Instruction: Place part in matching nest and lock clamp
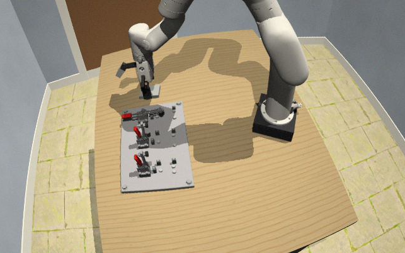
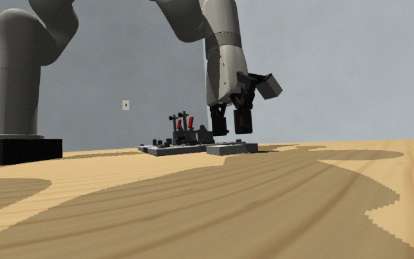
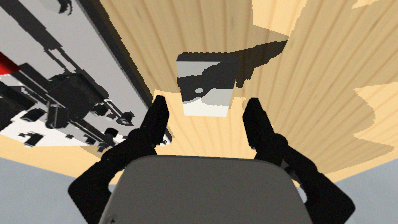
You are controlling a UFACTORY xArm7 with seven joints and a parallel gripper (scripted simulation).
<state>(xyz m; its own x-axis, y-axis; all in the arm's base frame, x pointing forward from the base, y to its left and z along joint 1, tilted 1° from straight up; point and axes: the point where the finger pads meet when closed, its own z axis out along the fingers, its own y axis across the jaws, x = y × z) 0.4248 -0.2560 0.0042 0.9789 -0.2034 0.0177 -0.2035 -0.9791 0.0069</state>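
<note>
The part [image 1: 155, 90] [image 2: 225, 149] [image 3: 207, 109], a flat grey block, lies on the table just beyond the fixture plate [image 1: 154, 186] [image 2: 167, 151]. My gripper [image 1: 146, 94] [image 2: 232, 133] [image 3: 205, 106] is open and empty, pointing down low over the part, its fingertips above the part's top in the exterior view. The clamp nearest the part has its red handle [image 1: 126, 116] lying outward and its bar lowered. The middle clamp's handle [image 1: 137, 131] and the far clamp's handle [image 1: 138, 160] stand up, with their bars raised. The middle nest's outer rest pads [image 1: 174, 145] look farthest apart.
The robot's base [image 1: 274, 127] [image 2: 25, 151] stands on the table, to the right of the fixture in the top view. Bolt heads [image 1: 189, 182] stand at the plate's corners. The arm's shadow crosses the part and the nearer nests. Small dark blocks [image 1: 174, 161] rise beside the pads.
</note>
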